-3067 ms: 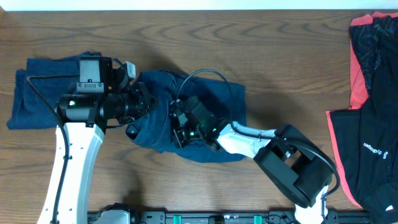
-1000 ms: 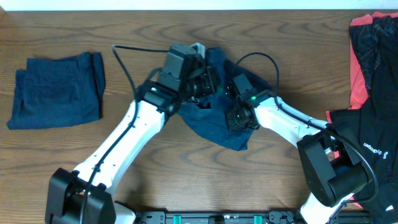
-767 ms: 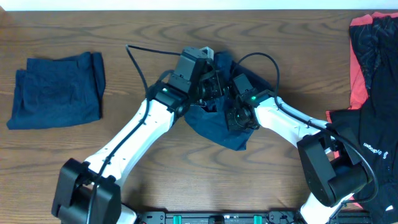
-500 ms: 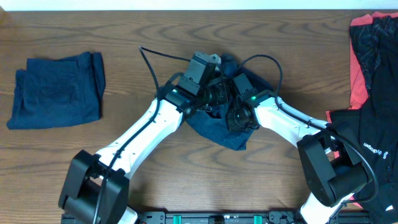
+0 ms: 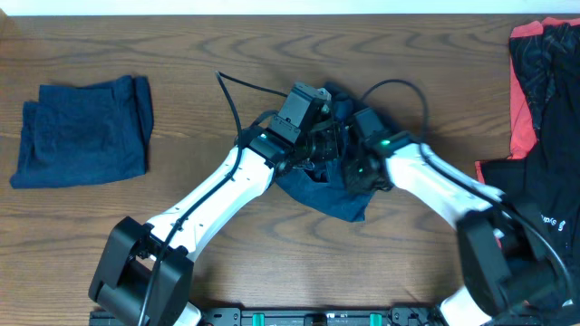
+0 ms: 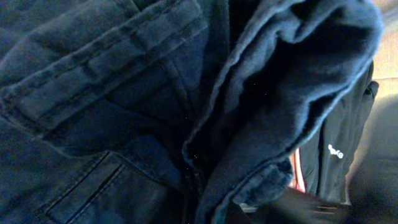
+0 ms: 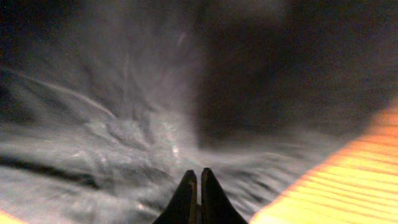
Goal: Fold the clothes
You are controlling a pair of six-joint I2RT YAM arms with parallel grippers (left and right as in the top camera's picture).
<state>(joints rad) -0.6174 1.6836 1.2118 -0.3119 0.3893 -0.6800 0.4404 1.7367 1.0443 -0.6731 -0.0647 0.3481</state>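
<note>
At the centre of the table [image 5: 272,54] the navy shorts [image 5: 333,201] lie bunched beneath both arms. The left gripper [image 5: 328,143] is clenched over the bundle's upper part and seemingly pinches a raised fold, which fills its wrist view and hides its fingers. The right gripper [image 7: 194,186] has its tips pressed together with nothing visible between them, and blurred cloth lies just beyond. A folded navy garment [image 5: 82,131] lies well apart at far left. We note white lettering [image 5: 547,218] on the black and coral garments [image 5: 544,118] at far right, too small to read.
</note>
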